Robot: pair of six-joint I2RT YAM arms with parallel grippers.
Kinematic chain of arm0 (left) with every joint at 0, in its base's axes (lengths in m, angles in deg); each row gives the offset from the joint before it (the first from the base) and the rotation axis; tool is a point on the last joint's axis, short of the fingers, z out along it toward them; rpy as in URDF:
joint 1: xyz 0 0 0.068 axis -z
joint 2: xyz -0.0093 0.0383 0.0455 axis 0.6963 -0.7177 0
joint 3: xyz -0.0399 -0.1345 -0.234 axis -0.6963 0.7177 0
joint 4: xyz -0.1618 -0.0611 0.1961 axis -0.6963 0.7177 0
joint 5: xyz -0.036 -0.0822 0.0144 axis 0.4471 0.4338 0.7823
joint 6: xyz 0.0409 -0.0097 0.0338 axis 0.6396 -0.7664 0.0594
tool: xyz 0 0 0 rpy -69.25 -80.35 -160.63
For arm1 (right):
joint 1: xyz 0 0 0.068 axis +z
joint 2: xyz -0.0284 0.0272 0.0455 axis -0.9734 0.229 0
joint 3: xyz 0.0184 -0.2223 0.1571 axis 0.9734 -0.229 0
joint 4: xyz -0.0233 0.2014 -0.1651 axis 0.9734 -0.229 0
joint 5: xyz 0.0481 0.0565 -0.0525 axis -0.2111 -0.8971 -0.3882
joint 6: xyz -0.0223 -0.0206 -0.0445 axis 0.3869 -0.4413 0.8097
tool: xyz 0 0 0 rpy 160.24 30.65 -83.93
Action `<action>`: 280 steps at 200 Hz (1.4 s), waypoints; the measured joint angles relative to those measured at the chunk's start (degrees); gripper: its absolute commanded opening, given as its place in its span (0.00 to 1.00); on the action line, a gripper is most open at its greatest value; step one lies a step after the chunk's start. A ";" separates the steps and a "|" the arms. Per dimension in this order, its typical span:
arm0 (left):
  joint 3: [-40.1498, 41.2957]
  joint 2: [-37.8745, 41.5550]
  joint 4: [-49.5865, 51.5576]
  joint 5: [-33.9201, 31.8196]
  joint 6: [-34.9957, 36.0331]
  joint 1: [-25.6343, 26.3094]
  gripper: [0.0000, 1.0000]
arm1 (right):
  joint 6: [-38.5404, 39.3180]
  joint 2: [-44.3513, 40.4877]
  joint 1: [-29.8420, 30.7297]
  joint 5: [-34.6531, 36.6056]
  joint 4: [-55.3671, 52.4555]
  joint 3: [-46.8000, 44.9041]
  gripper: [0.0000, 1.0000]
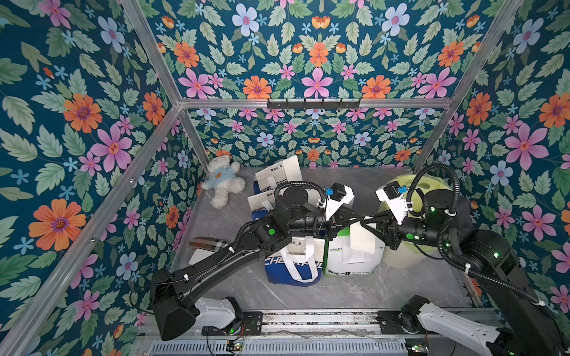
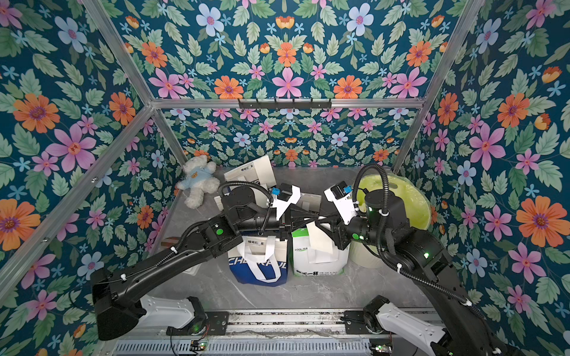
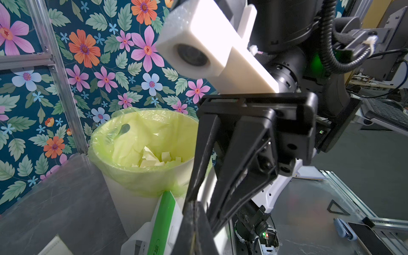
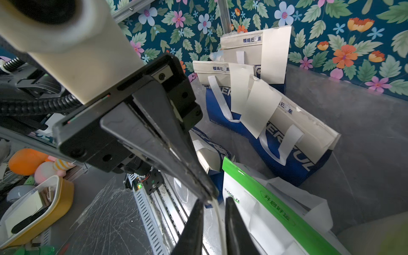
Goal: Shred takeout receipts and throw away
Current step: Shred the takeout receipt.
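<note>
Left wrist view first: the left gripper [image 3: 194, 220] is showing its fingers pressed flat together at the foot of the shot; the right gripper [image 3: 198, 198] is reaching in from above, its two fingers narrowing to a point right against them. Behind them the bin [image 3: 141, 174] with its yellow-green liner is sitting just beside the white-and-green bag [image 3: 164, 220]; torn scraps [image 3: 154, 160] are already lying inside it.

Over to the right wrist view: on the left gripper [image 4: 210, 194] the fingers are meeting at the tip; a thin white paper edge is curling out from there and running down between the dark fingers of the right gripper [image 4: 214, 203]. So the left one looks to be pinching the slip and the right one is still closing on it, side by side along its top edge. Further back, another receipt [image 4: 258, 106] is lying untouched on a blue bag [image 4: 309, 159].

Now both top views: the receipt [image 1: 367, 243] [image 2: 320, 242] is hanging tilted in front of the white-and-green bag, clear of the table; its top corner is going up into the spot where the two grippers are meeting. The bin is standing on the right arm's side.

My read: we are sitting right at the tearing step. The next move is calling for the right gripper to shut, then for both to pull opposite ways, both pinches holding firm so the paper rips between them; then the pieces need carrying over the bin's rim before anything lets go. With slips waiting on other bags, there is plenty left to do.
</note>
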 measured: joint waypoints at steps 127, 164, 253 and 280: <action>0.35 0.04 -0.04 -0.96 0.44 0.00 0.00 | -0.81 -0.20 -0.02 3.76 0.17 -0.33 0.18; 0.52 -0.15 0.00 -0.76 0.59 0.00 0.00 | -0.09 -1.42 -0.02 5.38 1.84 -1.88 0.15; 1.11 -0.85 -0.76 -1.60 -0.68 0.02 0.00 | 0.24 -1.42 -0.04 5.86 4.00 -4.46 0.00; 1.55 -1.38 -3.30 -3.63 -6.54 0.02 0.00 | 0.48 -3.87 -0.07 5.97 7.45 -8.09 0.00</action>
